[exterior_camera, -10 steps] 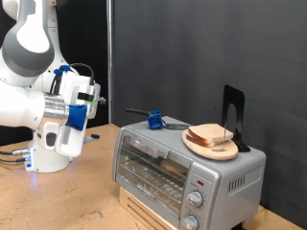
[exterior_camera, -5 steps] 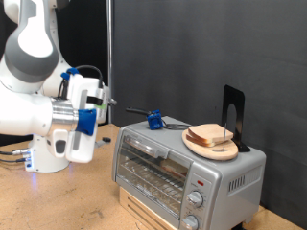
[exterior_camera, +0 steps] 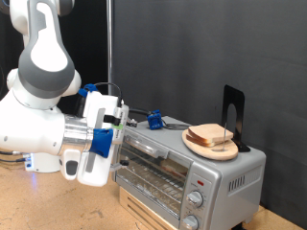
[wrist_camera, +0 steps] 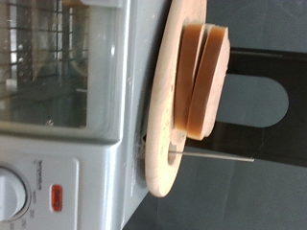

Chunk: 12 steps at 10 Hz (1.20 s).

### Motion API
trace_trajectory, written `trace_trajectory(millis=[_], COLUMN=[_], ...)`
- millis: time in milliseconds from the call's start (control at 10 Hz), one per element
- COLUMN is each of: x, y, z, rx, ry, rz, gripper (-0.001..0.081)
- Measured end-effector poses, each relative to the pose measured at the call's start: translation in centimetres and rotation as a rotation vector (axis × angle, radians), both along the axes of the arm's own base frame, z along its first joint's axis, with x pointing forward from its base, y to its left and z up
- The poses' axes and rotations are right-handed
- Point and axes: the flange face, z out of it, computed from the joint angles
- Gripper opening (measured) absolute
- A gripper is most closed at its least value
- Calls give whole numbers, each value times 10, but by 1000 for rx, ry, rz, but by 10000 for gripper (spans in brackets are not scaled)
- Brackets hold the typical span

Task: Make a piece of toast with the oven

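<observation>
The gripper (exterior_camera: 117, 123) hangs at the end of the big white arm, level with the top of the toaster oven (exterior_camera: 187, 165) and pointing across it. Its fingers are wide open, and nothing shows between them. Out ahead of it, well apart, sits the round wooden plate (exterior_camera: 213, 148) on the oven roof, probably parked there to keep the bread within easy reach. Count the slices in the wrist view: two bread slices (wrist_camera: 205, 77), stacked face to face on that plate (wrist_camera: 165, 144). One oven, glass door (wrist_camera: 53, 62) closed, wire rack behind it, one red switch (wrist_camera: 57, 197), so no toast inside yet.
</observation>
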Motion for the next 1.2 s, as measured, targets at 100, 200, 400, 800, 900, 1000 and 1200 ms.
trace_trajectory(millis=[100, 200, 400, 800, 900, 1000, 1200], x=[0, 4, 25, 69, 77, 83, 95], y=[1, 1, 4, 9, 7, 4, -4], z=[2, 4, -11, -59, -71, -83, -105], rx=[39, 85, 107, 92, 94, 90, 80], ry=[-4, -16, -42, -24, -23, -19, 0], rz=[-7, -42, -85, -76, -72, -68, -56], gripper=[809, 809, 809, 809, 809, 809, 809])
